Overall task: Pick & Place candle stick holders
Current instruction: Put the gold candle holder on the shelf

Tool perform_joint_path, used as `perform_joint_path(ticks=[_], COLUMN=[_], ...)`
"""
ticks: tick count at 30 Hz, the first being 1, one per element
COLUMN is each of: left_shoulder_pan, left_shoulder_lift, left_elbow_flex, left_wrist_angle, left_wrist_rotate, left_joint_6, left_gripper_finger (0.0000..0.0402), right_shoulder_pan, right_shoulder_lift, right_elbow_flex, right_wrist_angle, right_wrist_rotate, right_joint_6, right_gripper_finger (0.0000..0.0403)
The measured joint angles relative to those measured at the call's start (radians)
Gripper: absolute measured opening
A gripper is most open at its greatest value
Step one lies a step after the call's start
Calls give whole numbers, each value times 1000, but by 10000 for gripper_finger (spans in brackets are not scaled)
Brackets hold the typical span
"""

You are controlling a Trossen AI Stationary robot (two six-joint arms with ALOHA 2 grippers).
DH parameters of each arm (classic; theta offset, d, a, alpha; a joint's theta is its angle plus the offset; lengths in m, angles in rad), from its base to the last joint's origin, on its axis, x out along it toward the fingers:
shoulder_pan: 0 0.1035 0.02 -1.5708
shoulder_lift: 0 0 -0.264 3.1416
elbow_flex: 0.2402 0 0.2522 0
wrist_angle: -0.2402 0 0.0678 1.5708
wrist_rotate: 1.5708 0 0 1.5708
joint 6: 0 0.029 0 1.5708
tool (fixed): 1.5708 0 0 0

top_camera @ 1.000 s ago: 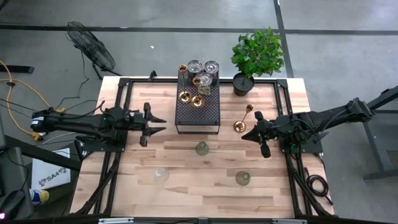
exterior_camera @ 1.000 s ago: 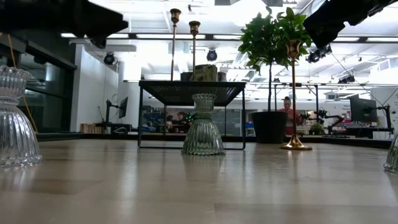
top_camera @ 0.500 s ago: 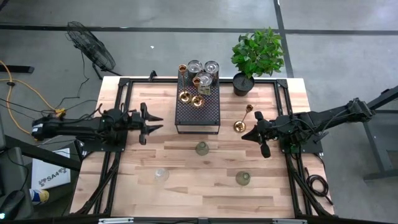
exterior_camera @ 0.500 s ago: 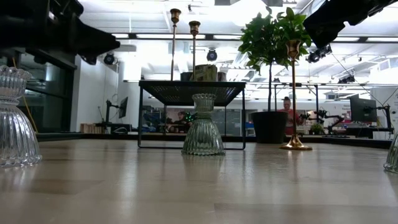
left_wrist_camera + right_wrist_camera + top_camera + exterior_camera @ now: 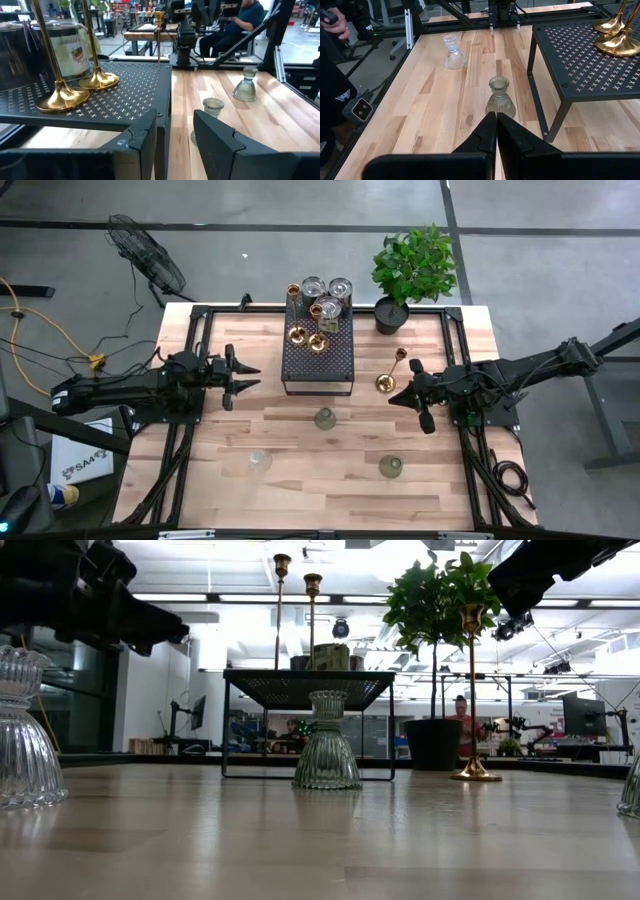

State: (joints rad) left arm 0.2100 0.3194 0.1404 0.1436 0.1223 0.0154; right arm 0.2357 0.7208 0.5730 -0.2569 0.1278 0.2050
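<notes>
Pale wood planks make up the surface (image 5: 330, 465), framed by black rails. My left gripper (image 5: 247, 376) reaches in level from the left edge with its jaws spread and nothing between them, tips just short of the black perforated box (image 5: 319, 360). My right gripper (image 5: 407, 393) comes in from the right with its jaws pressed together, empty, tips near a brass holder (image 5: 388, 379) that stands upright on the surface beside the box.

On top of the box two more brass holders (image 5: 75, 85) stand upright, slender stems vertical and round bases flat, close together, with silvery cups (image 5: 328, 292) grouped behind them at the far end. Three glass holders stand upright on the bare wood: a greenish one (image 5: 325, 418) just in front of the box, a clear one (image 5: 259, 461) nearer the front left, another greenish one (image 5: 391, 467) front right.

A potted plant (image 5: 410, 270) sits at the far edge, right of the box. Between my left jaws and the box-top holders stands the box's near edge. Through the left wrist camera I see a person (image 5: 245, 20) seated beyond the surface.
</notes>
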Motion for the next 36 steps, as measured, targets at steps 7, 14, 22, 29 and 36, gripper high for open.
perform_joint_path(ticks=[7,14,22,29,36], left_shoulder_pan=[0,0,0,0,0], left_shoulder_lift=[-92,-146,-213,-283,-313], left_elbow_flex=[-70,-102,-114,-116,-117], left_wrist_angle=[6,4,-53,-124,-139], left_wrist_rotate=[-1,-1,-2,-34,-49], left_joint_6=[-39,-47,-50,-50,-48], left_gripper_finger=[125,125,125,125,125], right_shoulder_pan=[0,0,0,0,0], right_shoulder_lift=[0,0,0,0,0], right_elbow_flex=[0,0,0,0,0], right_wrist_angle=[0,0,0,0,0], right_wrist_rotate=[0,0,0,0,0], right_joint_6=[0,0,0,0,0], right_gripper_finger=[4,4,4,4,4])
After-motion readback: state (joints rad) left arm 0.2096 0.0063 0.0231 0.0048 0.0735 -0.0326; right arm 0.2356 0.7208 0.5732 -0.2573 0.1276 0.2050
